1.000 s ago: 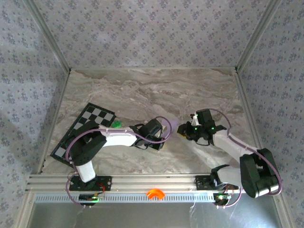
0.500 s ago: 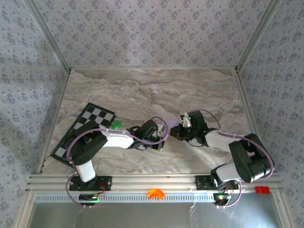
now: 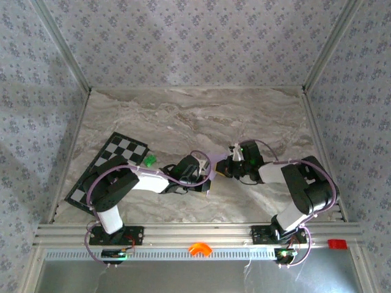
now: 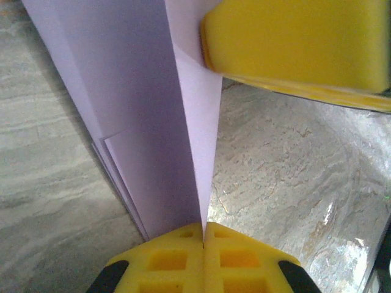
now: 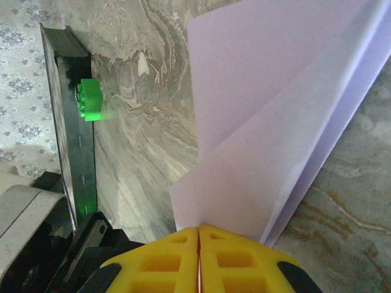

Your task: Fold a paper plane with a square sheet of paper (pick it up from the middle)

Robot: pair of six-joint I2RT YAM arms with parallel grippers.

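Walls (image 3: pixel 195 36) papered in a small grey flower pattern close in a marble-look table (image 3: pixel 183 116) on its left, far and right sides. A checkerboard (image 3: pixel 116 152) lies near the left edge. Near the middle, the left gripper (image 4: pixel 203 229) and right gripper (image 5: pixel 199 231) each have jaws pressed together, pinching the folded lilac paper (image 4: pixel 153 122) from opposite ends. A small green block (image 5: pixel 90 99) sits at the board's right edge.

Left gripper (image 4: pixel 203 235) jaws clamp the folded sheet of paper (image 4: pixel 140 122); beyond them, a second yellow pad (image 4: pixel 293 43) overlaps its right edge.
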